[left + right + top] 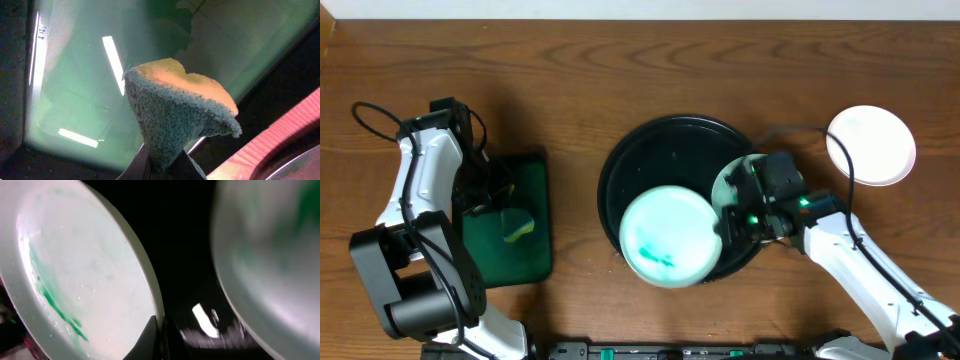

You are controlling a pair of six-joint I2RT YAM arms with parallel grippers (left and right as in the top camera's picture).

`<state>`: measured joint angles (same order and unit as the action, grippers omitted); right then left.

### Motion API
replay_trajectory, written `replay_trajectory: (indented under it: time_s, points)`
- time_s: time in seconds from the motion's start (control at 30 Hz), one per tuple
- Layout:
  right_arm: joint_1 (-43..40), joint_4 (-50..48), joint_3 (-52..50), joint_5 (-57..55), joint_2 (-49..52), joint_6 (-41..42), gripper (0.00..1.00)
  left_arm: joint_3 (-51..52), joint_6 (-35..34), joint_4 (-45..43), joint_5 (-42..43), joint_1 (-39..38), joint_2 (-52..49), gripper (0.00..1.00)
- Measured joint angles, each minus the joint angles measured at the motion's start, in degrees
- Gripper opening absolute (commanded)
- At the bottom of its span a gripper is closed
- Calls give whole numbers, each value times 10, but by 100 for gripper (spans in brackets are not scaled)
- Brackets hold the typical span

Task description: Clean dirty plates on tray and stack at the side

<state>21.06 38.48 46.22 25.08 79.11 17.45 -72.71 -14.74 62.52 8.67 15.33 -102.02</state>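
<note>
The round black tray (630, 160) sits mid-table. A pale-mint plate with green smears (668, 237) is at its front. My right gripper (740, 210) is shut on the right rim of this plate, and a second smeared plate (732, 180) is at the tray's right side; in the right wrist view the held plate (85, 275) fills the left and the other plate (265, 245) is blurred at the right. A clean white plate (871, 145) lies on the table at the far right. My left gripper (162, 167) is shut on a yellow-green sponge (180, 107) over the green tray (505, 255).
The rectangular green tray (80, 75) lies at the left of the table, under the left arm. Cables run along both arms. The table's front edge is near the black tray.
</note>
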Motion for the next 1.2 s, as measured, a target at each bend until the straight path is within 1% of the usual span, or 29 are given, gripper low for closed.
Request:
replay_trajectory:
  time_s: [0.13,0.23,0.37,0.5,0.6,0.73,0.9,1.0,1.2]
  points:
    - [18,-66,27,-20,12,17,1,0,0,-1,0,0,0,8]
    - [18,-84,40,-28,47,26,1,0,0,-1,0,0,0,8]
    - [18,-85,74,-36,142,31,1,0,0,-2,0,0,0,7]
    - [30,-77,134,-43,232,31,1,0,0,-1,0,0,0,8]
    - [37,-59,185,-44,269,31,1,0,3,0,0,0,0,8]
    - [41,-37,235,-48,287,31,1,0,18,-1,0,0,0,7]
    - [42,-20,246,-55,287,30,1,0,40,-19,0,0,-8,7]
    - [42,-12,246,-56,287,28,1,0,60,-26,5,0,-30,7]
    - [42,-2,246,-59,287,22,1,0,77,-34,15,0,-93,7]
